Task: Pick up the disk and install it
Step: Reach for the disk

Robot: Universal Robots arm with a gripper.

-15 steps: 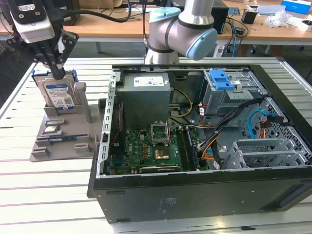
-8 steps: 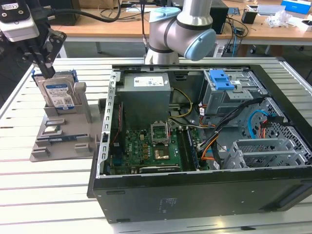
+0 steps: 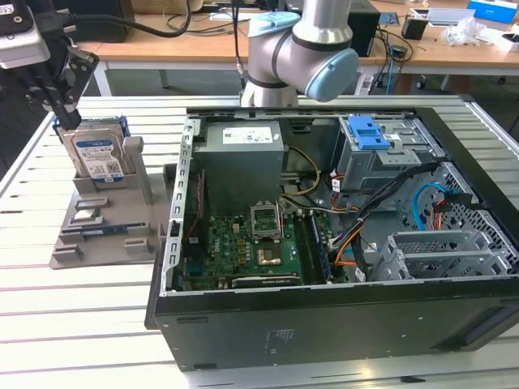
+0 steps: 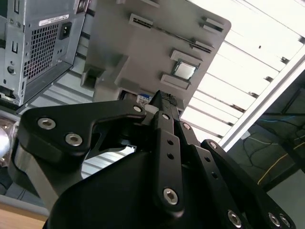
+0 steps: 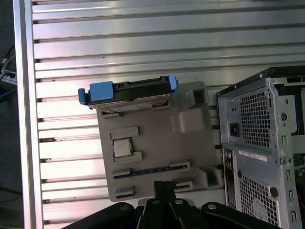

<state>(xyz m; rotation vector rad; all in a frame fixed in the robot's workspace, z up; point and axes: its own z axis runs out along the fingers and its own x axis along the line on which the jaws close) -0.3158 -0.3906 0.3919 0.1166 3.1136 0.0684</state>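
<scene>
The disk (image 3: pixel 97 154), a silver hard drive with a white-and-blue label in a blue frame, stands on edge in a slot of the grey holder (image 3: pixel 134 190) at the exterior view's left. My gripper (image 3: pixel 69 117) hangs just above the disk's upper corner on that side, fingers shut with nothing between them. In the first wrist view the disk (image 5: pixel 128 90) shows edge-on at the holder's (image 5: pixel 157 143) far end, while the gripper (image 5: pixel 164 185) sits over the near end. In the second wrist view the gripper (image 4: pixel 163 98) covers most of the disk (image 4: pixel 143 98).
The open computer case (image 3: pixel 324 324) lies on the slatted table at the exterior view's right. Inside it are a metal drive cage with a blue latch (image 3: pixel 369 134), a motherboard and cables. A small silver chip (image 3: pixel 87 215) rests in the holder. The table edge rail (image 5: pixel 21 119) is close by.
</scene>
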